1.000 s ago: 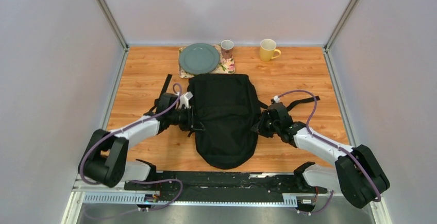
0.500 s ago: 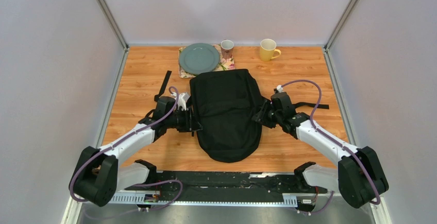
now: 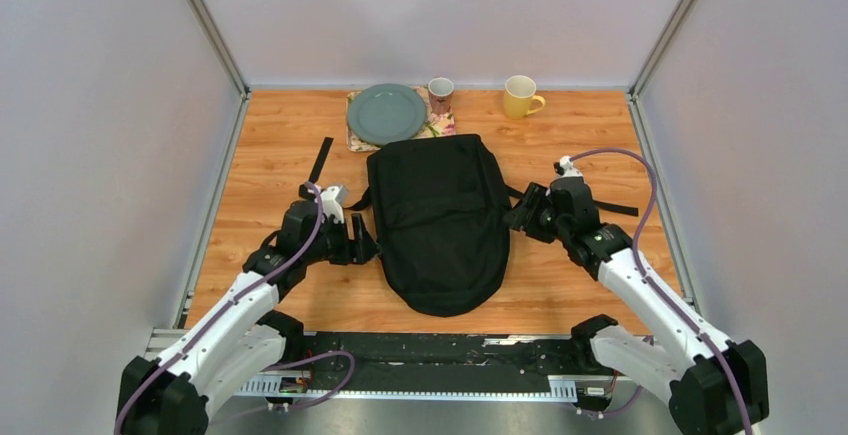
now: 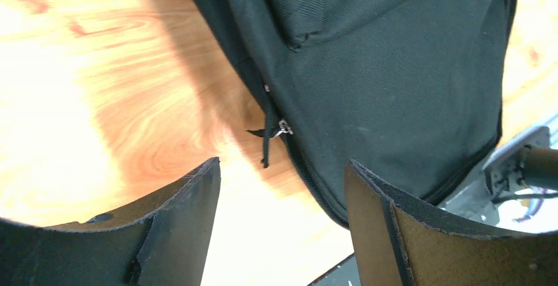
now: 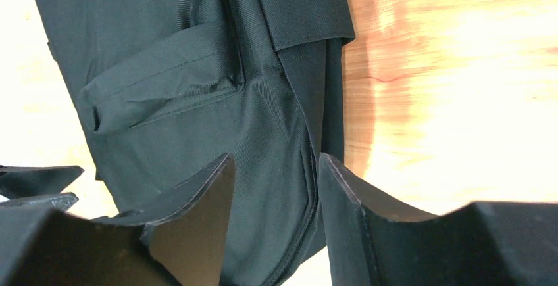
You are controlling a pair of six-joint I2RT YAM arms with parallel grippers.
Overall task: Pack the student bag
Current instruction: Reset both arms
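Observation:
The student bag [image 3: 437,220] is a large black backpack lying flat in the middle of the wooden table, with one strap [image 3: 320,160] trailing left and another [image 3: 605,205] trailing right. My left gripper [image 3: 362,243] stands open just off the bag's left edge, touching nothing. In the left wrist view the left gripper [image 4: 283,174] frames bare wood, with the bag [image 4: 395,69] and its zipper pull [image 4: 266,138] beyond. My right gripper [image 3: 520,217] is open at the bag's right edge. In the right wrist view the right gripper [image 5: 276,164] straddles the bag's side seam [image 5: 197,89] without pinching it.
A green plate [image 3: 386,113] rests on a floral mat [image 3: 443,128] at the back. A small patterned cup [image 3: 440,90] and a yellow mug [image 3: 521,96] stand beside it. Grey walls close in both sides. A metal rail [image 3: 400,350] runs along the near edge.
Both grippers have opened and let go of the bag's sides. The left arm has drawn back left, the right arm back to the right. The bag lies slightly farther back.

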